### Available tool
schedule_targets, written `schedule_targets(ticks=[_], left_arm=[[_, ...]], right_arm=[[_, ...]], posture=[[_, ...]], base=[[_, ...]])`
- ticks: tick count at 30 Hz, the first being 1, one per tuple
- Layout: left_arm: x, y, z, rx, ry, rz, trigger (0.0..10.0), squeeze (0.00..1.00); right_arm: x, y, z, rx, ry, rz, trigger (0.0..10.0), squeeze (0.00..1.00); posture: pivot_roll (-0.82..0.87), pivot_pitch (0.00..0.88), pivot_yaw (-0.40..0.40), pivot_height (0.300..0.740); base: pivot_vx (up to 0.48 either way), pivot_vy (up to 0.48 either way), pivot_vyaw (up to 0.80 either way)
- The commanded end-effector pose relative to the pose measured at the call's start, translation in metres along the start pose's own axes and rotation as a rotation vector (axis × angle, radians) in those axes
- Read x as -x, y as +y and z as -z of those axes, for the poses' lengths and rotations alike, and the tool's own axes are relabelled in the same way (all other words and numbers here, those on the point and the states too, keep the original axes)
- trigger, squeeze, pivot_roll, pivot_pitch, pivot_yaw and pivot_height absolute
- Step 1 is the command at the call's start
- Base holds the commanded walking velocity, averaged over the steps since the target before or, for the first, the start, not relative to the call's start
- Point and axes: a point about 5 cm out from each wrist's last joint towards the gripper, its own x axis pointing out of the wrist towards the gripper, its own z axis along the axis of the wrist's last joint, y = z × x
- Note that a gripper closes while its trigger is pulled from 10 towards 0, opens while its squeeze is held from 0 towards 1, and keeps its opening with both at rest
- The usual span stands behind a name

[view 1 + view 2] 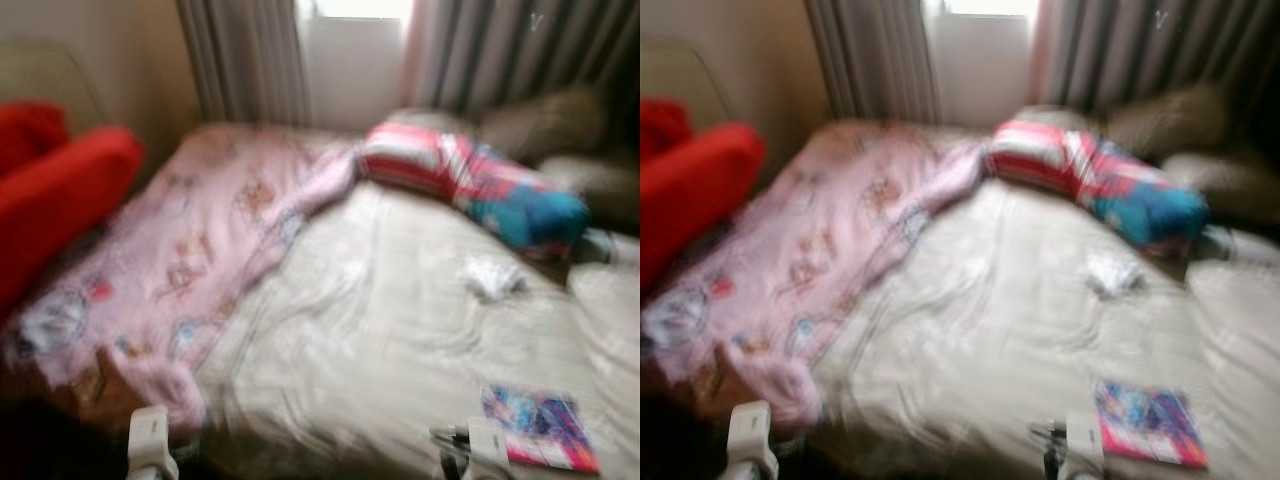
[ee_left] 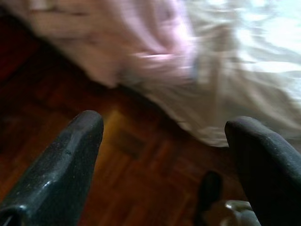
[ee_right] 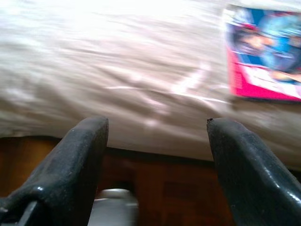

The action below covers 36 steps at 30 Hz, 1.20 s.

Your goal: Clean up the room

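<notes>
A bed with a cream sheet stands before me, blurred. A pink cartoon-print blanket lies rumpled over its left half and hangs off the near corner. A colourful book rests near the front right edge. A crumpled white scrap lies mid-right. A striped red, white and blue pillow sits at the head. My left gripper is open above the wooden floor beside the bed. My right gripper is open at the bed's front edge, the book just beyond it.
A red chair or cushion stands at the left beside the bed. Grey curtains and a bright window lie behind. Brownish pillows are piled at the back right. Dark wooden floor runs along the bed's near side.
</notes>
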Motion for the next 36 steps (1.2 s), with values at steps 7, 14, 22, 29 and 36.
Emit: schedule_targets(ticks=[7, 14, 22, 29, 36], left_arm=[[0.002, 0.001, 0.009, 0.001, 0.034, -0.004, 10.0, 0.0], [0.004, 0.005, 0.012, 0.001, 0.046, -0.008, 10.0, 0.0], [0.005, 0.011, 0.015, 0.0, 0.057, -0.015, 10.0, 0.0], [0.006, 0.012, 0.018, -0.01, 0.068, -0.013, 10.0, 0.0], [0.005, 0.01, 0.014, -0.02, 0.058, -0.005, 10.0, 0.0]], right_arm=[[0.001, -0.003, 0.007, -0.017, 0.03, 0.005, 10.0, 0.0], [0.001, -0.002, 0.008, -0.015, 0.031, -0.005, 10.0, 0.0], [0.002, 0.0, 0.009, -0.003, 0.038, -0.016, 10.0, 0.0], [0.002, 0.004, 0.012, 0.01, 0.049, -0.03, 10.0, 0.0], [0.003, 0.004, 0.015, 0.009, 0.058, -0.032, 10.0, 0.0]], posture=[[-0.02, 0.0, 0.042, 0.74], [-0.02, 0.0, 0.043, 0.74], [-0.01, 0.0, 0.045, 0.74], [-0.02, 0.0, 0.05, 0.74], [-0.02, 0.0, 0.054, 0.74]], base=[[0.0, 0.48, 0.41], [0.0, 0.48, 0.0], [0.0, 0.48, 0.0], [0.0, 0.48, 0.0], [0.0, 0.48, 0.0]])
